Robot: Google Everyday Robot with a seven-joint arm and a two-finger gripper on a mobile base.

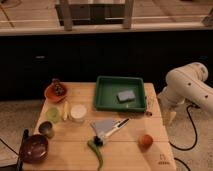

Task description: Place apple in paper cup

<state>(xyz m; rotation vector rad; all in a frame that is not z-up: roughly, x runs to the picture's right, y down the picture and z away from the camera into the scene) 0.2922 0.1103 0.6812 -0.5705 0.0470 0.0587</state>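
A reddish apple lies on the wooden table near its front right corner. A white paper cup stands upright left of the middle of the table. My white arm reaches in from the right, and the gripper hangs pointing down just beyond the table's right edge. It is above and to the right of the apple, far from the cup, and holds nothing that I can see.
A green tray with a grey sponge sits at the back. A cleaver and a green pepper lie between cup and apple. A light green cup, a metal cup, a dark bowl and an orange bowl stand at the left.
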